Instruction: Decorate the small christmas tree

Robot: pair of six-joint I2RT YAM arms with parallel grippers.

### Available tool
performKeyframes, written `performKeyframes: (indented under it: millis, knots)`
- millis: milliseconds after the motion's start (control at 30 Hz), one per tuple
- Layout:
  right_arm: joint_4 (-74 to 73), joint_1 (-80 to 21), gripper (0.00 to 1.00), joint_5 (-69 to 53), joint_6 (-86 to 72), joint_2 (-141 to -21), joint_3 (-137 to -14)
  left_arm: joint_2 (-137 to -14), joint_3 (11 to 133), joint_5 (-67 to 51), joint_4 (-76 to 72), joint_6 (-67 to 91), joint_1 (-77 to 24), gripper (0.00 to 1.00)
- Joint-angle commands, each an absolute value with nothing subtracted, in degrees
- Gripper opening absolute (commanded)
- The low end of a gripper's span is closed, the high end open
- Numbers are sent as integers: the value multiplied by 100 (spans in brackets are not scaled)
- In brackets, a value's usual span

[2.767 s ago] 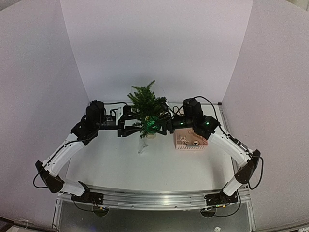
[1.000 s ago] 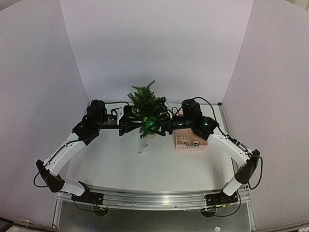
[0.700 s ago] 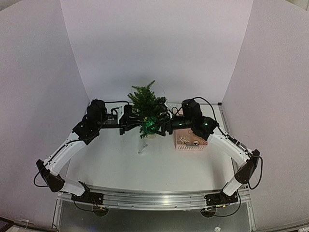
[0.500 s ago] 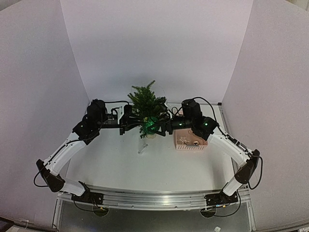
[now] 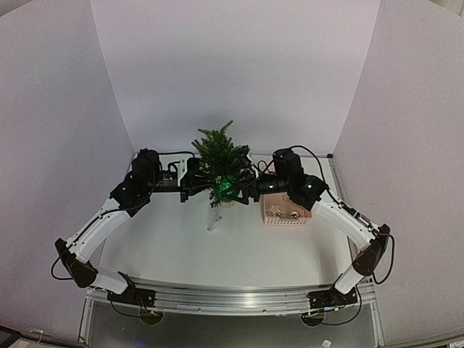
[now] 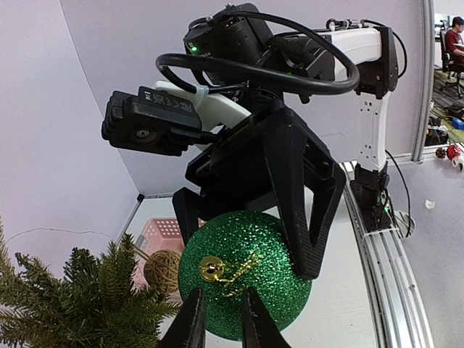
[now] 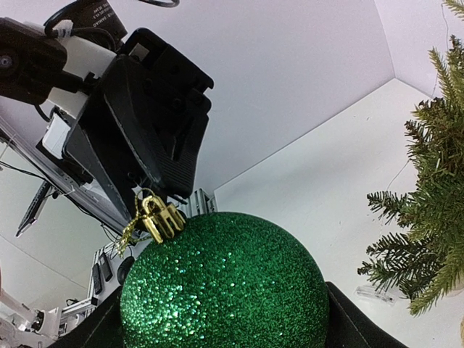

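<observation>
Reaching in from the near left corner, the left arm [image 5: 101, 221] bends its elbow out to the left and runs its forearm level toward the table's [image 5: 181, 246] middle. The left gripper [image 6: 222, 293] points right, its fingers [image 6: 192, 319] drawn almost together with only a slim gap. Their tips sit right at the gold cap [image 6: 212, 268] of a green glitter ball [image 6: 243, 279]. A gold thread [image 6: 243, 262] trails from that cap; whether the fingers pinch it I cannot tell.

Between the two grippers, at the back middle of the table, the tree [image 5: 220, 156] stands upright. The ball hangs in front of its lower branches, above the table. A small clear piece [image 5: 214, 221] lies on the table in front of the tree.

From the other side, the right gripper [image 5: 250, 190] points left and clamps the ball, its two black fingers [image 6: 312, 217] spread wide around the ball's sides. The cap faces the left gripper.

A pink basket [image 5: 285, 217] sits on the table under the right wrist, just right of the tree, with a twine ball [image 6: 163, 270] inside. The right arm [image 5: 341, 217] mirrors the left, elbow out to the right, rising from the near right corner.
</observation>
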State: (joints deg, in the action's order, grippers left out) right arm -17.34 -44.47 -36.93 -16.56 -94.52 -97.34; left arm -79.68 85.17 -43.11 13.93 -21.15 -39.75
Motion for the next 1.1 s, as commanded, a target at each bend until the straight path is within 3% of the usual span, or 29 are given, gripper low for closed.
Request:
performKeyframes:
  millis: [0, 300, 1067]
  knots:
    - [-1556, -4491, 44, -3844, -1582, -9466, -9846, -7980, 8631, -4323, 1273, -2149, -3964, 17]
    - [-1547, -4491, 44, -3894, -1593, -9545, -9888, -7954, 8640, -4353, 1197, -2058, -3973, 1]
    - [-1538, -4491, 41, -2479, -1201, -8846, -9245, -7648, 8780, -3381, 2171, -2902, -3946, 0]
